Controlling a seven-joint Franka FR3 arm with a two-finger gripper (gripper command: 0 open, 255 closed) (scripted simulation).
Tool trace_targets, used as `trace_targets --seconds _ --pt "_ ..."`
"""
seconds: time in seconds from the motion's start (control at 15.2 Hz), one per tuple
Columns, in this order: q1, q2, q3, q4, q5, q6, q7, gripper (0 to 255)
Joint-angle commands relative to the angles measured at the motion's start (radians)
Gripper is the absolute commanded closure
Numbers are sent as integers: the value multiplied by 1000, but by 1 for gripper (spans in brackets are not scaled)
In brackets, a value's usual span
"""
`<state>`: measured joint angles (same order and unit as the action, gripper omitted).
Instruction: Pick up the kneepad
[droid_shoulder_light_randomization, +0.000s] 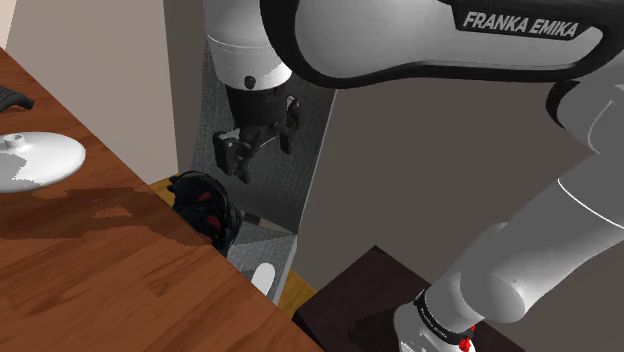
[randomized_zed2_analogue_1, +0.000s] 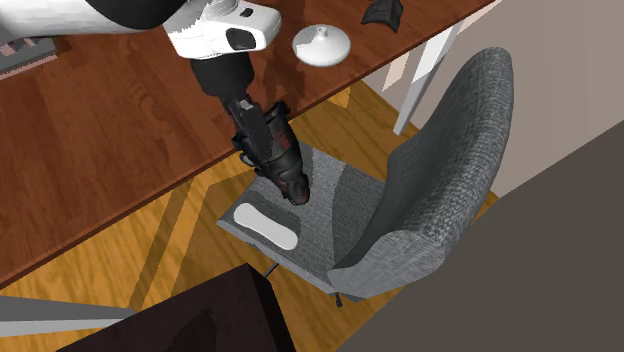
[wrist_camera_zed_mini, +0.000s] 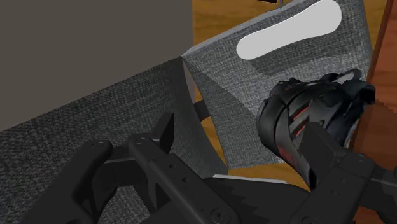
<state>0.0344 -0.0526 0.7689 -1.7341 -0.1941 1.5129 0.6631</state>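
Gripper (droid_shoulder_light_randomization: 262, 140) spread wide, nothing clasped. Black-red kneepad (wrist_camera_zed_mini: 312, 118) seen on grey chair seat (randomized_zed2_analogue_1: 330, 200) by desk (droid_shoulder_light_randomization: 100, 260), beside one finger. Approach still under way; grasp and lift not yet done.

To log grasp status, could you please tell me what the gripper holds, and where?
Nothing: the gripper has its jaws open above the kneepad on the chair seat.

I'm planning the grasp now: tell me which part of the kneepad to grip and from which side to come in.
Probably pinch the kneepad across the narrower width of its ribbed, domed shell, coming from above on the chair's side. It lies on the grey chair seat close by the edge of the wooden table, which leaves little room there. The open gripper hangs beside it.
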Motion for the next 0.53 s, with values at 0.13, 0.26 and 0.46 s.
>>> trace_targets --seconds 0.13,0.26,0.46 --pt "105 275 75 207 -212 -105 181 0" --pt "183 378 68 302 -289 -160 230 0" --pt "178 372 60 255 -282 -118 238 0"
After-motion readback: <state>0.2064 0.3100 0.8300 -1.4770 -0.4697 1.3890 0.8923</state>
